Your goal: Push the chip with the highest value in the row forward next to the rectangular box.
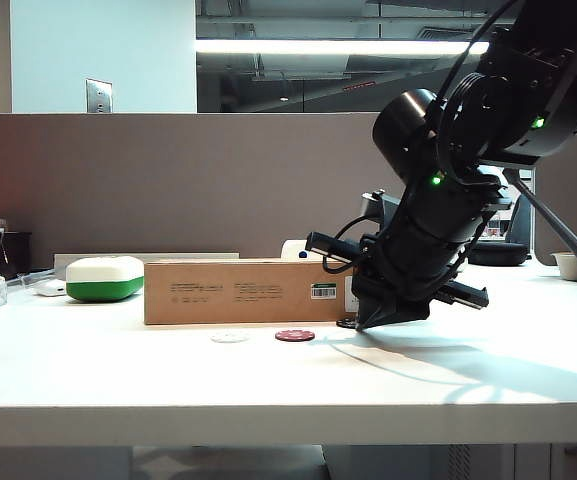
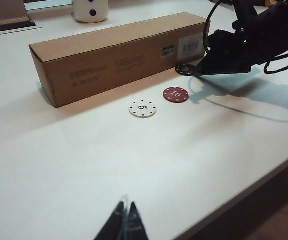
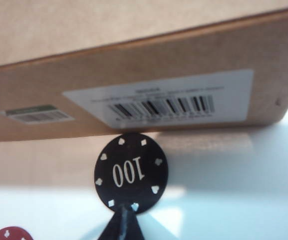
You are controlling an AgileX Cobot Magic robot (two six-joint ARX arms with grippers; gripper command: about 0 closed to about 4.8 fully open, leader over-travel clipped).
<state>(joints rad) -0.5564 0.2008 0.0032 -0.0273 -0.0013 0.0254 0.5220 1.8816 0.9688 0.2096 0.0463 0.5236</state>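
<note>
Against the rectangular box, right under its barcode label: black chip marked 100, flat on the tabletop. Right pincer closed to a point, tip touching the chip's near edge, gripping nothing. Left pincer closed and empty, well back. White chip and red chip side by side, short of the box.

Right gripper beside rectangular box
</note>
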